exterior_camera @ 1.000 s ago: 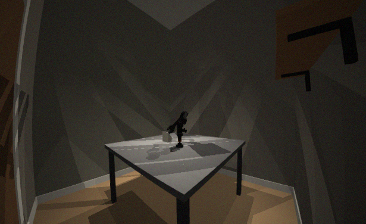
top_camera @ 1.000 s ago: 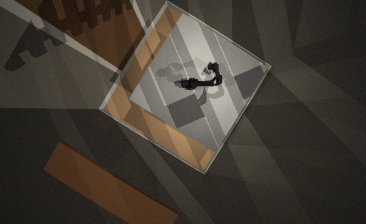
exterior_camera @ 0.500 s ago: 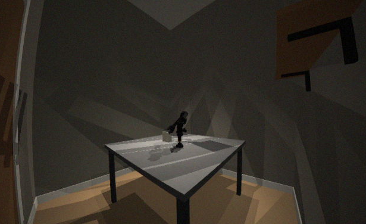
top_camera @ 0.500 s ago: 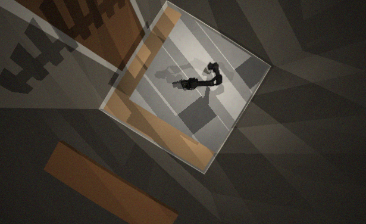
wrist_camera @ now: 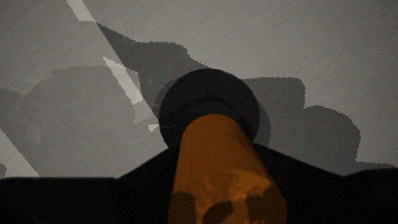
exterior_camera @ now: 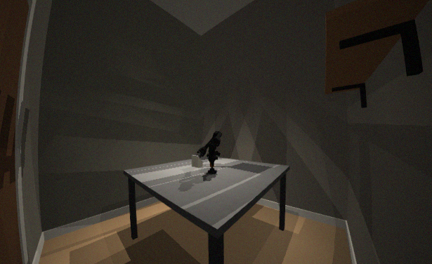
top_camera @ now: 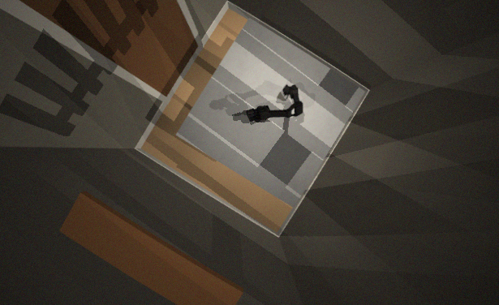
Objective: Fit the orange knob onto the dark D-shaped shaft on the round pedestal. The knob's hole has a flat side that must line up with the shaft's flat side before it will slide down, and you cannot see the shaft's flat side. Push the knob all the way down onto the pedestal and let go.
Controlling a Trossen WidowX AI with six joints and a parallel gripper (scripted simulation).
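Observation:
My gripper (exterior_camera: 211, 161) (wrist_camera: 214, 151) points down over the pedestal and is shut on the orange knob. The orange knob (wrist_camera: 227, 155) hangs upright between the fingers. The dark round pedestal (exterior_camera: 211, 171) (wrist_camera: 210, 80) stands on the table directly below it. In the exterior view neither the knob nor the pedestal can be made out, so it does not show whether the knob is down on the base. In the wrist view the knob's lower end covers the middle of the pedestal. The shaft's flat side and the knob's hole are hidden. The top view shows no knob clearly.
The grey table (top_camera: 230, 134) (exterior_camera: 206, 203) carries the black arm (top_camera: 278, 113) (exterior_camera: 213, 144). A pale block (top_camera: 281, 96) (exterior_camera: 197, 161) stands near the arm's base. Striped light and dark shadows cross the table top.

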